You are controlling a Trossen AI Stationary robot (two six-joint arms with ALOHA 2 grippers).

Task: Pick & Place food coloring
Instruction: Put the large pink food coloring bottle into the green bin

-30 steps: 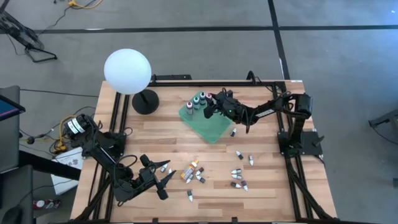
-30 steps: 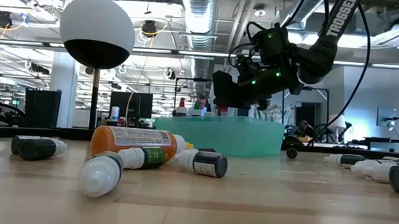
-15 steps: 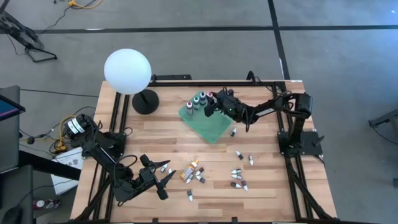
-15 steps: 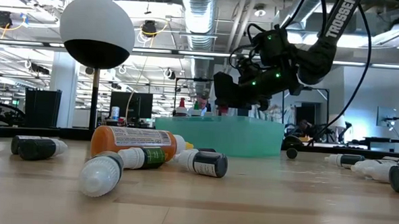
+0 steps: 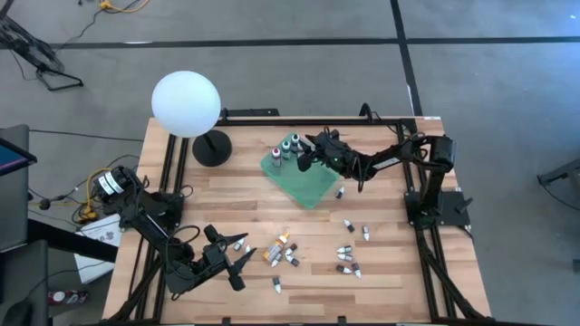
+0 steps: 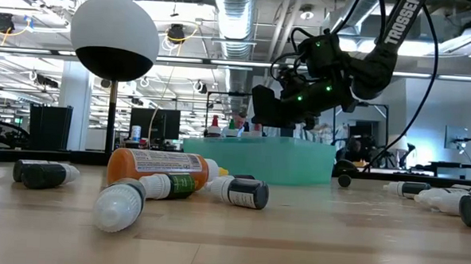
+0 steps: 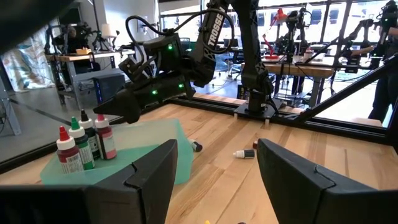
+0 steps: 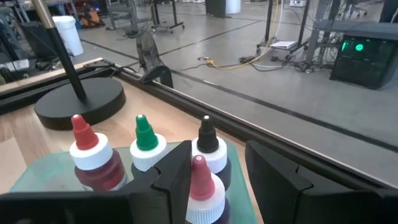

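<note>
Four small bottles with red, green, black and pink tips stand upright in the far left corner of the green tray. My right gripper is open over that corner, one finger on each side of the pink-tipped bottle. Other food coloring bottles lie on their sides on the wood. My left gripper hovers open near the table's front left, with nothing between its fingers. My right gripper comes level from the table's right side with its fingers astride the pink-tipped bottle's cap and tip. A gap shows between the bottle and one finger. The other finger stands close against it; whether it touches I cannot tell. The bottle stands upright on the tray.
A white globe lamp on a black base stands at the far left, close to the tray. An orange-labelled bottle lies among the loose ones near the front. Bare wood lies between the tray and the scattered bottles.
</note>
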